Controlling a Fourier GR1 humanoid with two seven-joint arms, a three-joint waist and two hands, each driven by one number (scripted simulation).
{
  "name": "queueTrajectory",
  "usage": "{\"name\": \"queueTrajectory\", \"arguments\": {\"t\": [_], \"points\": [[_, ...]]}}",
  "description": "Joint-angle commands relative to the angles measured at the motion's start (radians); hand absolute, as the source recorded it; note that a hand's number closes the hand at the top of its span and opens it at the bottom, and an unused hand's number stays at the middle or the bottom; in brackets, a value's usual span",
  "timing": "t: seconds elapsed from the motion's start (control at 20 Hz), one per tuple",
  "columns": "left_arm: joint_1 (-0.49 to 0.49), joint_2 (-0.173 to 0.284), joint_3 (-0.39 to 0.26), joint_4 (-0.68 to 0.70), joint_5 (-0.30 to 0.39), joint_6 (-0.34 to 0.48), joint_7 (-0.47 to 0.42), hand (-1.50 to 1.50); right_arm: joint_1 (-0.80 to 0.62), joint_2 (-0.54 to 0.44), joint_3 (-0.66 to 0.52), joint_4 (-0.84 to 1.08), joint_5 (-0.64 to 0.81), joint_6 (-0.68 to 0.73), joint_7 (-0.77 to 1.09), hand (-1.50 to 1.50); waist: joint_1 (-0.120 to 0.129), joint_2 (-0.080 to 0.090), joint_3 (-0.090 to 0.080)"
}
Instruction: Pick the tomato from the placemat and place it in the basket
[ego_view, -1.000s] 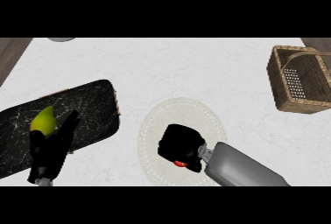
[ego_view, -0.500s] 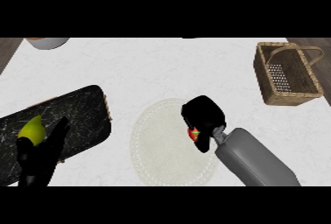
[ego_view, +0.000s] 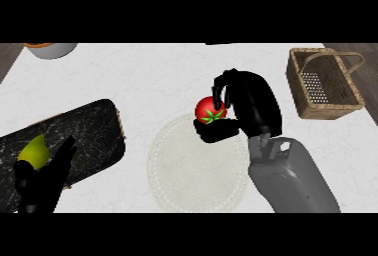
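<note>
A red tomato (ego_view: 210, 109) with a green stalk sits in my right hand (ego_view: 247, 107), whose fingers and thumb curl round it. The hand holds it above the far edge of the round white placemat (ego_view: 193, 170), at the counter's middle. The wicker basket (ego_view: 325, 82) with its hoop handle stands at the far right, apart from the hand. My left hand (ego_view: 46, 180) rests at the lower left with straight fingers over the dark board.
A dark marbled cutting board (ego_view: 81, 135) lies at the left with a yellow-green pear (ego_view: 34, 151) on it. A pale bowl (ego_view: 50, 49) shows at the far left corner. Bare white counter (ego_view: 148, 70) lies between the placemat and the basket.
My right hand has lifted the tomato off the placemat's middle and carried it away and to the right, toward the basket. The left hand stays over the board.
</note>
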Motion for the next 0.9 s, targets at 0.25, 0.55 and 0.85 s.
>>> {"name": "queueTrajectory", "arguments": {"t": [0.25,0.55,0.85], "points": [[0.034,-0.026,-0.041,0.081,-0.004,-0.021,0.054,0.00,-0.258,0.011,-0.224,-0.312,0.031,0.055,0.414,1.50,0.044,0.020,-0.019],[0.019,-0.022,-0.021,0.080,0.010,-0.028,0.067,0.00,-0.435,-0.145,-0.421,-0.323,0.004,0.189,0.512,1.50,0.054,0.024,-0.019],[-0.027,-0.029,-0.015,0.144,-0.011,-0.030,0.035,0.00,-0.551,-0.278,-0.574,-0.168,-0.096,0.242,0.469,1.50,0.061,0.033,-0.019]]}}
